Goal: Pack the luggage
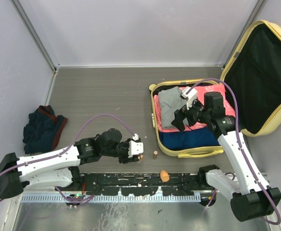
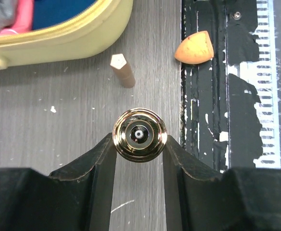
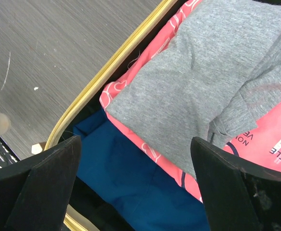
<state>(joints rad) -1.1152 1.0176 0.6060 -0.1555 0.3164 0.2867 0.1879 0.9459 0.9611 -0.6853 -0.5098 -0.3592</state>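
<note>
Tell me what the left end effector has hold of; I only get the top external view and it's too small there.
Observer: The left end effector grips a round gold object from both sides, seen end-on.
Operator: Describe the brown stub near it.
Observer: That tan stick stands upright on the table, with a faceted end, and nothing touches it.
Operator: Check the right side.
Observer: The right end effector is wide open above a gray garment in the luggage. Under the gray one lies a pink garment with printed lettering.
</note>
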